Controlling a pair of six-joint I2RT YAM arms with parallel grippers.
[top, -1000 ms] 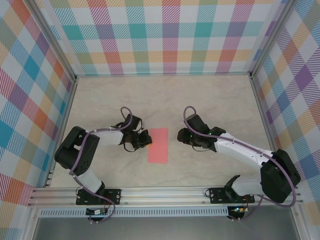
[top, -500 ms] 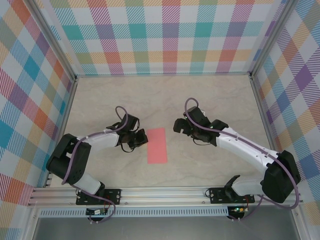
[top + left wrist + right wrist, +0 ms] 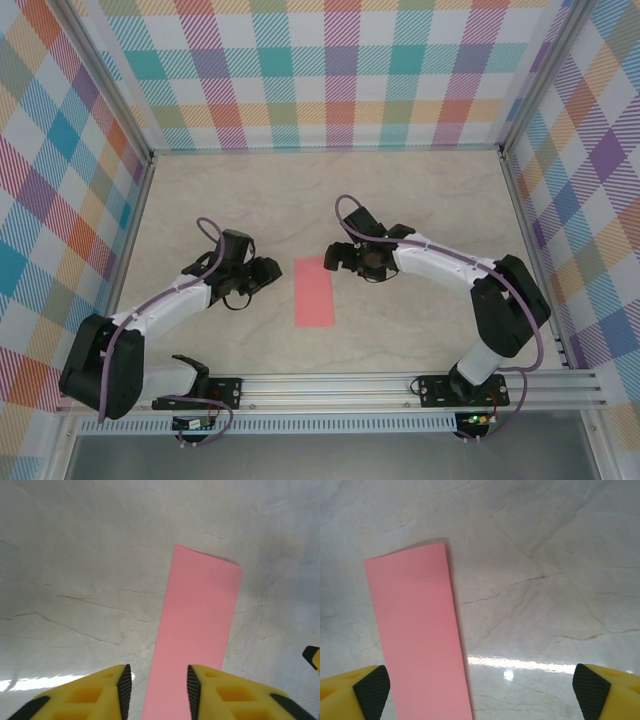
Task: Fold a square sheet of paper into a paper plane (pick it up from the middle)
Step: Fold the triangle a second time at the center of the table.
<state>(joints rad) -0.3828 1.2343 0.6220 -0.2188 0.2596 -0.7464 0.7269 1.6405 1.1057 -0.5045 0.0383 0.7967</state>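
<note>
1. Pastel-checked walls [image 3: 340, 70] are seen round a pale marbled bench [image 3: 420, 190]. A salmon-pink paper strip [image 3: 314, 291], folded to a narrow flat rectangle, is laid near the bench's middle, a little toward the near edge.
2. The left gripper [image 3: 268, 272] has been drawn back from the strip's left edge, where it stood closed a second ago, toward the bench's left edge. Its yellow fingers [image 3: 125, 685] are now parted and nothing is held.
3. The right gripper [image 3: 333, 257] has been brought in to the strip's far right corner. Its jaws are spread wide and are empty.
4. The strip itself has hardly been shifted.
5. A crease is judged finished and let go. No pointed nose is seen, so much folding is judged to be left.
</note>
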